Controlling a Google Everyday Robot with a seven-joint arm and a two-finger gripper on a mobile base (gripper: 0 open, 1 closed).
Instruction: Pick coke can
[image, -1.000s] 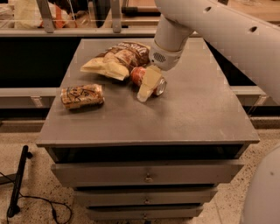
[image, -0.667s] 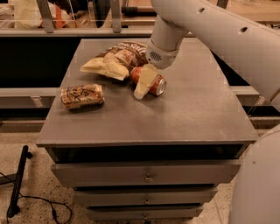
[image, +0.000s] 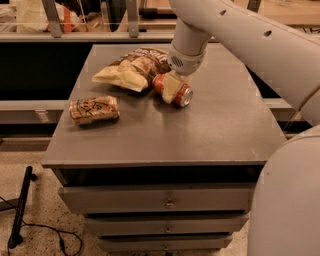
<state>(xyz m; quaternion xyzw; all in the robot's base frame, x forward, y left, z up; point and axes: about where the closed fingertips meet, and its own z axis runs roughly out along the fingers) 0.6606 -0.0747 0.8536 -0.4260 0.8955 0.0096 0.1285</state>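
The coke can is a small red can with a silver end. It lies on its side on the grey cabinet top, just right of a brown-and-cream chip bag. My gripper comes down from the white arm at the upper right and sits right on the can, covering its middle. The can's red left end and its silver right end show on either side of the gripper.
A brown drink can lies near the cabinet top's left edge. Drawers sit below the top. A black stand and cable are on the floor at the left. A shelf with clutter runs behind.
The gripper has shifted slightly left and lowered onto the can. More of the can's silver end now shows to its right. The chip bag and the brown can have not moved.
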